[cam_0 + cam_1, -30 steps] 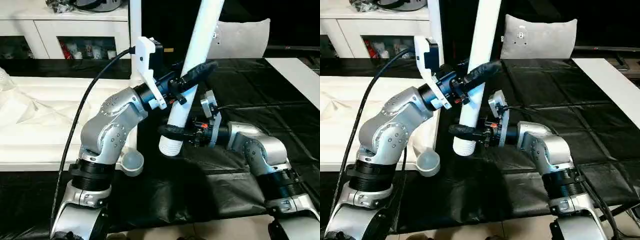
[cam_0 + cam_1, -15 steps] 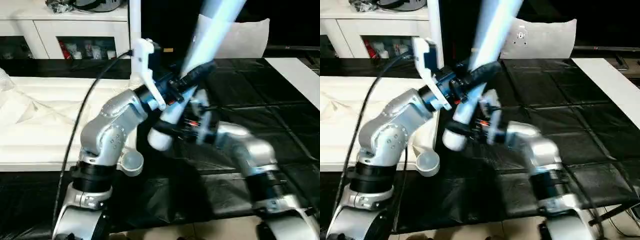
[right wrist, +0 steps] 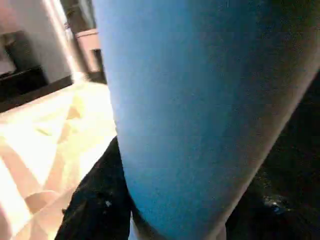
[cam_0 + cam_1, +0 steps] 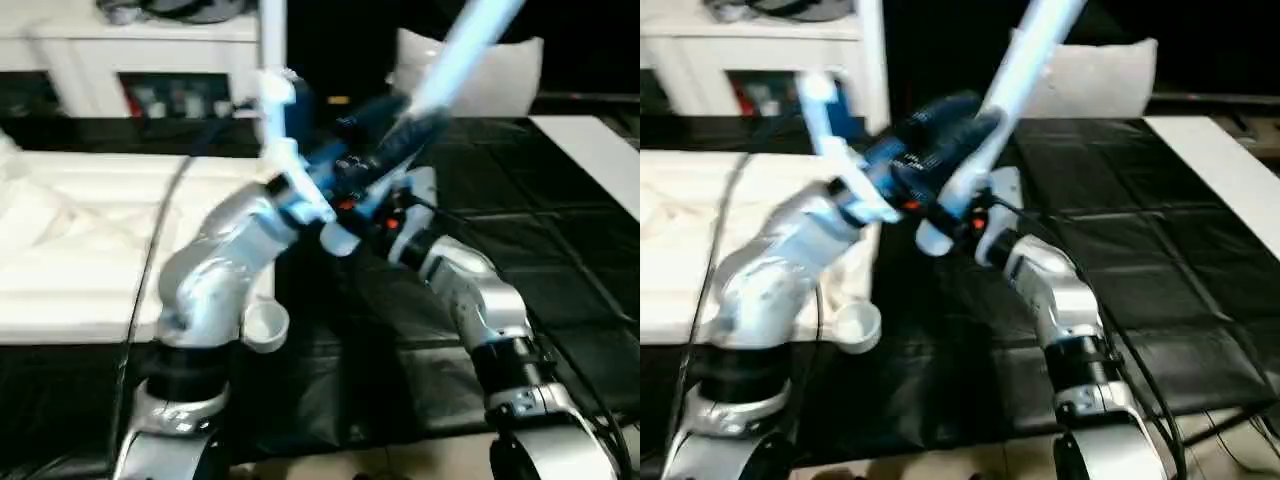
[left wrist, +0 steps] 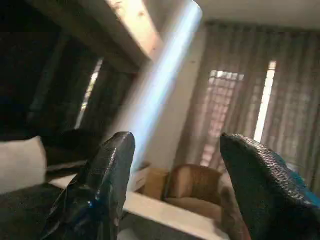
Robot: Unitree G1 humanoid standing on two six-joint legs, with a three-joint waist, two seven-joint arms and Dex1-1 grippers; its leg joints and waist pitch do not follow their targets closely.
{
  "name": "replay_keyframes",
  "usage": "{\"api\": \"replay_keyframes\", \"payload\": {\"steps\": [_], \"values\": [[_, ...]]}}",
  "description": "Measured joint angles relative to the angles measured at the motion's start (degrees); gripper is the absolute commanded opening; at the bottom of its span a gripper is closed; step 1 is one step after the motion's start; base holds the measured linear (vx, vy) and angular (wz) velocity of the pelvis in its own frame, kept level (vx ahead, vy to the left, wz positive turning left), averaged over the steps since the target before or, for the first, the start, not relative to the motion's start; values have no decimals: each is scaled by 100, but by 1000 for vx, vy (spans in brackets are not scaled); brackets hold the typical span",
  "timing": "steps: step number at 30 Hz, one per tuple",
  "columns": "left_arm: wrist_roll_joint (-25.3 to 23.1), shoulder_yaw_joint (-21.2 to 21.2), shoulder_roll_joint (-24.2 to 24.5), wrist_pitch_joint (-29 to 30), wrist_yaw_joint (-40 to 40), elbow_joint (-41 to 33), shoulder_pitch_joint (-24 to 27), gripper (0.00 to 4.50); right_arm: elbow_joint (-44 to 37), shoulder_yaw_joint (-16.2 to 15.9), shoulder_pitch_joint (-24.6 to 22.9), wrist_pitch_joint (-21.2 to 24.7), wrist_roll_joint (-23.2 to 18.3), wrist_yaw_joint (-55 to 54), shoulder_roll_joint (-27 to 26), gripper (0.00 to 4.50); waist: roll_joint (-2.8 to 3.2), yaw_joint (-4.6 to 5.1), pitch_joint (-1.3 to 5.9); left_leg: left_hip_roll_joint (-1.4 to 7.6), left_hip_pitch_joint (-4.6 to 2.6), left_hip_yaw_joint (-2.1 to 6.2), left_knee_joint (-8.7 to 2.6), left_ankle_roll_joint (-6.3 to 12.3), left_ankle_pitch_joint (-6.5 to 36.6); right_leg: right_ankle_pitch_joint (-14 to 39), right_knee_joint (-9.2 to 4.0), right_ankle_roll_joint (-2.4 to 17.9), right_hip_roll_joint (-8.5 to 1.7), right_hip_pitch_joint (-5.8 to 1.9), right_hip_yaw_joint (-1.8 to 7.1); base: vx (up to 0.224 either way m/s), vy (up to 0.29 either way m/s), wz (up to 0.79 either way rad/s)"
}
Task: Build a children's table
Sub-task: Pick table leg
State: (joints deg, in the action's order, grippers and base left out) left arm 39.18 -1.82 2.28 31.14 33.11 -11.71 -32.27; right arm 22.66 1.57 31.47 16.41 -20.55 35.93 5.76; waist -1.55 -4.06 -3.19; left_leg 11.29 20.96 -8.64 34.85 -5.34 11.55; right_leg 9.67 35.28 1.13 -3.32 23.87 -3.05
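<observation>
A long white tube leg [image 4: 470,40] slants across the middle, its top leaning far to the right and its lower end [image 4: 932,236] raised over the black mat. My left gripper [image 4: 385,150] sits against the leg partway up. In the left wrist view its fingers [image 5: 102,190] stand apart with the room showing between them and the leg [image 5: 160,75] running past one fingertip. My right gripper [image 4: 350,225] is shut on the leg's lower end, and the tube [image 3: 190,100] fills its wrist view. The white tabletop [image 4: 80,230] lies on the left, with a round corner socket [image 4: 265,325].
A white cabinet with glass doors [image 4: 150,60] stands behind the tabletop. A pale pillow [image 4: 500,70] lies at the back of the black mat [image 4: 560,260]. A white board [image 4: 600,150] runs along the right edge. Another upright white tube [image 4: 270,60] rises at the back.
The leg has tipped from nearly upright to a strong slant, top to the right. Its lower end has moved back, away from the arms' bases, and both arms have moved with it.
</observation>
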Motion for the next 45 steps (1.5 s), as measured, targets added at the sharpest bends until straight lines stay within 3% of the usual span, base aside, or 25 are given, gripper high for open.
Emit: {"api": "replay_keyframes", "payload": {"steps": [5, 10, 12, 15, 19, 24, 28, 29, 30, 34, 36, 37, 40, 41, 42, 45], "values": [[-220, -517, 431, 244, -546, -88, 606, 314, -601, 232, -440, 344, -6, -479, 88, 190, 2, 97, -1, 5, 0, 1, -1, -15, -9, 2, 2, -13, 4, 2, -4, 0, 0, 0], [-1280, -725, 1140, 105, -1153, 17, 1399, 314, -1206, 184, -825, 531, 521, -1248, 137, 190, 25, 180, 2, 6, -3, 3, -6, -22, -13, 10, -8, -38, 7, 2, -4, 0, 0, 0], [-1780, -580, 1473, 118, -1413, 6, 1768, 314, -1492, 226, -1035, 806, 569, -1625, 108, 190, 20, 190, 1, 6, 0, 5, -10, -22, -13, 12, -12, -41, 7, 1, -7, 0, 0, 0], [-2163, -551, 1380, -54, -1716, -13, 2055, 314, -1691, 402, -1137, 1102, 462, -1918, -21, 190, 15, 179, -3, 6, -2, 7, -9, -22, -13, 8, -25, -44, 6, 5, -7, 0, 0, 0], [-2543, -383, 1276, -482, -2022, -139, 2276, 314, -2167, 386, -1361, 1159, 345, -1944, -139, 190, 13, 187, -1, 6, 1, 6, -16, -21, -12, 11, -29, -53, 6, -10, -6, 0, 0, 0], [-2525, -310, 661, -505, -2394, -264, 2560, 314, -2629, 394, -1692, 1335, 194, -2059, -256, 190, 10, 195, -9, 6, 12, 5, -22, -22, -12, 12, -31, -55, 6, 7, -6, 0, 0, 0], [-2542, -52, 744, -504, -2324, -513, 2821, 314, -2872, 171, -1808, 1134, 433, -2046, -123, 190, -6, 214, -8, 6, 5, 4, -33, -22, -13, 14, -32, -58, 7, 5, -6, 0, 0, 0], [-2534, -72, 734, -504, -2336, -496, 2823, 314, -2872, 142, -1824, 1099, 473, -2045, -109, 190, -14, 211, -10, -8, 27, 59, -34, -21, -14, 14, -32, -57, -13, -7, -53, 0, 0, 0], [-2523, -109, 672, -510, -2350, -470, 2775, 314, -2869, 131, -1888, 1066, 522, -2045, -90, 190, -5, 236, -10, -43, 76, 185, -33, 6, -41, 23, -50, -56, -49, -37, -163, 0, 0, 0], [-2546, -172, 622, -501, -2464, -453, 2700, 314, -2876, -99, -1937, 1064, 571, -1969, -32, 190, 72, 208, -36, -130, 257, 490, -28, 140, -129, 31, -128, -23, -193, -153, -579, -10, -14, 46], [-2556, -151, 645, -527, -2452, -506, 2778, 314, -2876, -149, -2014, 1057, 571, -1994, -78, 190, 103, 167, -44, -121, 293, 527, -23, 124, -164, 51, -128, -15, -223, -198, -665, -11, -15, 64], [-2559, -166, 667, -541, -2454, -506, 2837, 314, -2876, -142, -2064, 1043, 568, -2037, -131, 190, 113, 141, -45, -110, 301, 521, -20, 106, -172, 62, -125, -19, -231, -215, -678, 3, -5, 38], [-2558, -236, 641, -559, -2470, -471, 2955, 314, -2853, -18, -2156, 952, 553, -2202, -277, 190, 132, 67, -48, 29, 202, 269, -32, 67, -195, 86, -110, -67, -197, -220, -527, 0, 0, 0], [-2562, -236, 621, -558, -2475, -471, 2937, 314, -2847, 15, -2155, 920, 565, -2240, -266, 190, 136, 57, -47, 34, 197, 235, -32, 67, -195, 85, -113, -70, -198, -220, -504, 0, 0, 0], [-2598, -213, 618, -555, -2484, -473, 2891, 314, -2844, 33, -2147, 839, 644, -2310, -199, 190, 138, 57, -46, 29, 167, 149, -41, 71, -194, 67, -113, -105, -199, -211, -401, 0, 0, 0], [-2665, -59, 696, -531, -2443, -503, 2846, 314, -2845, 70, -2144, 805, 682, -2315, -57, 190, 136, 28, -38, 15, 120, 16, -49, 130, -198, 65, -119, -150, -222, -219, -276, -32, 51, -15]]}}
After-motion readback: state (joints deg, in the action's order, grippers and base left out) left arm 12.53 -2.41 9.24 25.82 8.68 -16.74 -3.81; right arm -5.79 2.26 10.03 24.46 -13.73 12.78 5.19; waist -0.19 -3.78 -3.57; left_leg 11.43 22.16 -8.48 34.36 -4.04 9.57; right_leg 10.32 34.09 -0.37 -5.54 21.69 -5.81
